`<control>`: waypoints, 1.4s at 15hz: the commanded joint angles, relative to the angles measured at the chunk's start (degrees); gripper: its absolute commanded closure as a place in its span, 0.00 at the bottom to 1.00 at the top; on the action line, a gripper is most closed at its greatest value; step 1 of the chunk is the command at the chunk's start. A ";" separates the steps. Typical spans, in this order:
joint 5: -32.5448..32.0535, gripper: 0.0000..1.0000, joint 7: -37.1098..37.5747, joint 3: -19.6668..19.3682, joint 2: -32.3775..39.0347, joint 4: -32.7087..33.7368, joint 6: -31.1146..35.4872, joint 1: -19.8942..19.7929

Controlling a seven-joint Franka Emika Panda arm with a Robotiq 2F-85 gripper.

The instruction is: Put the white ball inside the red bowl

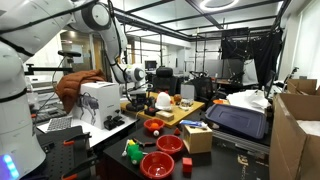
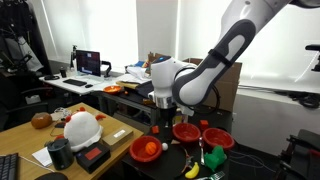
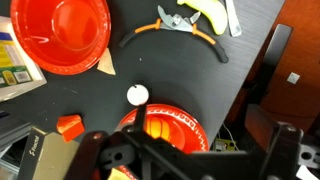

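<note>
Gripper (image 3: 190,150) of yours is hanging released over a red bowl (image 3: 170,124); the white ball (image 3: 137,95) is lying on the tabletop (image 3: 200,85) beside its rim, at eleven o'clock.

**Legible text, all views.** I can read no text, brand, number or sign in any view. Wrist view: the printed packet (image 3: 11,60) at the left edge of the worktop carries fine print in blocks, too small and blurred for me to make out. Exterior view: the lit monitor (image 2: 89,62) shows a picture without readable characters. Exterior view: the cardboard box (image 1: 297,135) shows plain faces.
</note>
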 commanded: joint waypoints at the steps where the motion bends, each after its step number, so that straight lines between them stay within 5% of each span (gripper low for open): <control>1: -0.36 0.00 -5.50 -2.30 9.34 12.96 -1.34 -0.30; 10: 0.35 0.00 -22.28 -3.25 25.63 32.26 -8.60 -4.50; 21: 5.63 0.00 -32.46 0.85 28.01 41.75 -26.56 -6.75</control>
